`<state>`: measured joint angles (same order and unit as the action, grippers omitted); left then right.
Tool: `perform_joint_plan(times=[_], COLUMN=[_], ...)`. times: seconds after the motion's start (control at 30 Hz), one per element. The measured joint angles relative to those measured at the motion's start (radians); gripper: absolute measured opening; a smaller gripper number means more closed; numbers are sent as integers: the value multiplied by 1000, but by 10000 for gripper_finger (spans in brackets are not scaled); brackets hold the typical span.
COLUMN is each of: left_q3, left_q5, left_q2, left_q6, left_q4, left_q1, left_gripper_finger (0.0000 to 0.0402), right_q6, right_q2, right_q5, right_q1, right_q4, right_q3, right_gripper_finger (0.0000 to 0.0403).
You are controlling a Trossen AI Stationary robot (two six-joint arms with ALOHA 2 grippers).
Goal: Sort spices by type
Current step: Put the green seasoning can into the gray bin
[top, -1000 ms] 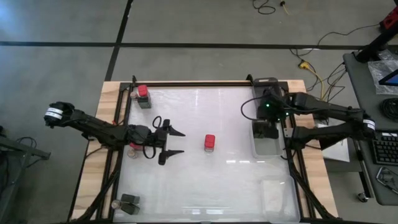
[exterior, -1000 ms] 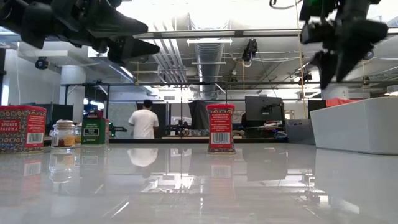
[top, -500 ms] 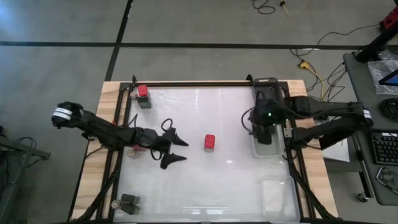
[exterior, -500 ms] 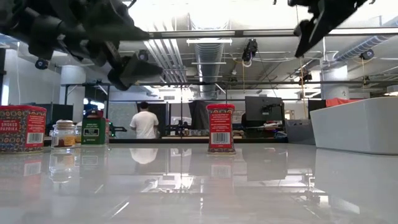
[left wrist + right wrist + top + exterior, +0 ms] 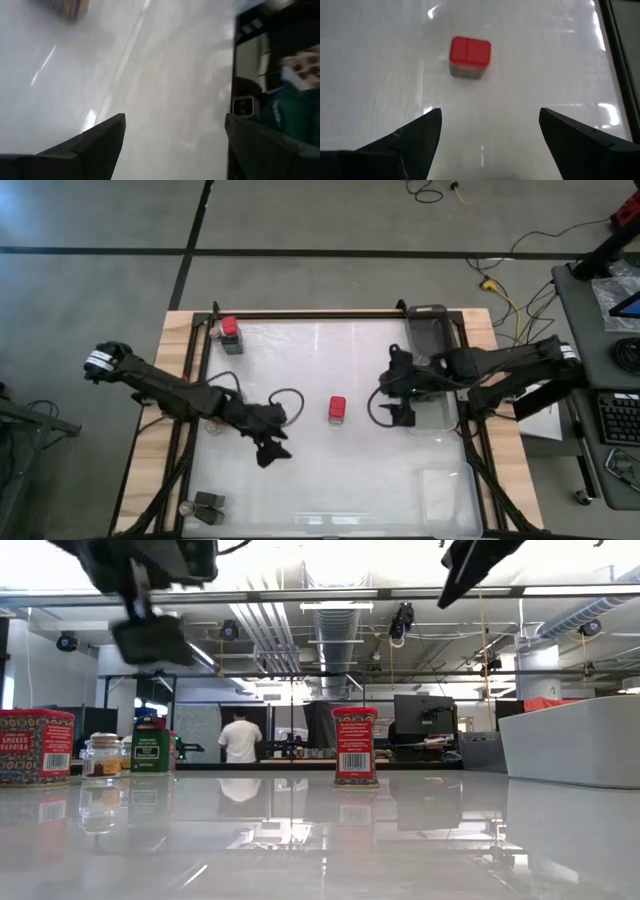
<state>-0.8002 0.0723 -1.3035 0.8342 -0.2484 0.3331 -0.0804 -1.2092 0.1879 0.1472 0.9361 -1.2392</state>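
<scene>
Red spice tin (image 5: 337,409): stood upright near the middle of the bench (image 5: 330,490), untouched. Second red tin (image 5: 230,328): placed at the far left corner. Dark tin (image 5: 210,503) and small jar (image 5: 186,508): kept at the near left corner. Left gripper (image 5: 270,438): fingers released, nothing held, left of the central tin. Right gripper (image 5: 392,395): fingers spread, nothing held, right of that tin, beside the clear tray (image 5: 432,414).
</scene>
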Motion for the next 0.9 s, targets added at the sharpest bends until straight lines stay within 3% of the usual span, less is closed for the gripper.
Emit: perform_joint_plan(times=[0.33,0.63,0.9], left_q3=[-407,-709,-793], left_q5=[-41,2,91], left_q2=[-121,-285,-393], left_q6=[367,724,892], left_q4=[-700,-979,-1009], left_q1=[284,459,548], left_gripper_finger=[327,327,327], right_q6=[157,186,127], right_q2=[-93,-161,-201], right_q5=[43,105,161], right_q1=[87,233,371], right_q4=[-184,-299,-342], right_q3=[-1,2,4], right_gripper_finger=[315,322,314])
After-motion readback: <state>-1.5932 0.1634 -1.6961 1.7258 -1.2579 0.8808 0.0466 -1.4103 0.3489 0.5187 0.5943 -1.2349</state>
